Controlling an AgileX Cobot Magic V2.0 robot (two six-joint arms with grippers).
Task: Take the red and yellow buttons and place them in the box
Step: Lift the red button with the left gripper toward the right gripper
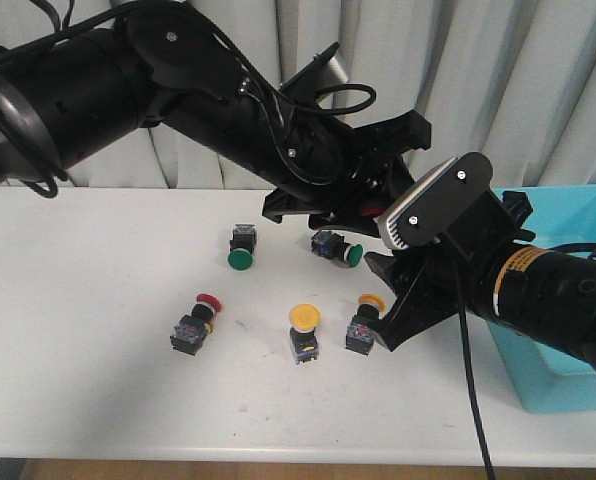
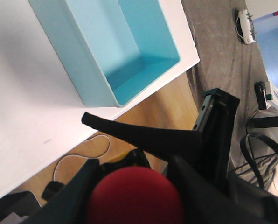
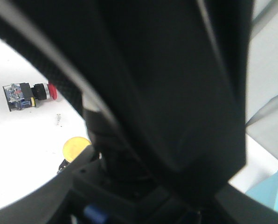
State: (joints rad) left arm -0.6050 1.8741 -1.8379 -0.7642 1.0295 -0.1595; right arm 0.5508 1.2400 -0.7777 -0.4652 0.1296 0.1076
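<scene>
My left gripper (image 1: 378, 205) hangs above the table's middle, shut on a red button (image 2: 134, 196) whose cap fills the gap between the fingers. The turquoise box (image 2: 106, 88) lies ahead of it, and in the front view the box (image 1: 538, 390) is at the right edge. My right gripper (image 1: 378, 302) is well above the table and a yellow button (image 1: 363, 325). Another yellow button (image 1: 304, 330) and a red button (image 1: 196, 325) rest on the table to its left. The left arm blocks most of the right wrist view.
Two green-capped switches (image 1: 241, 248) (image 1: 338, 248) lie behind the front row, the second just under the left gripper. The two arms cross closely at the table's middle. A grey curtain hangs behind the white table (image 1: 78, 300).
</scene>
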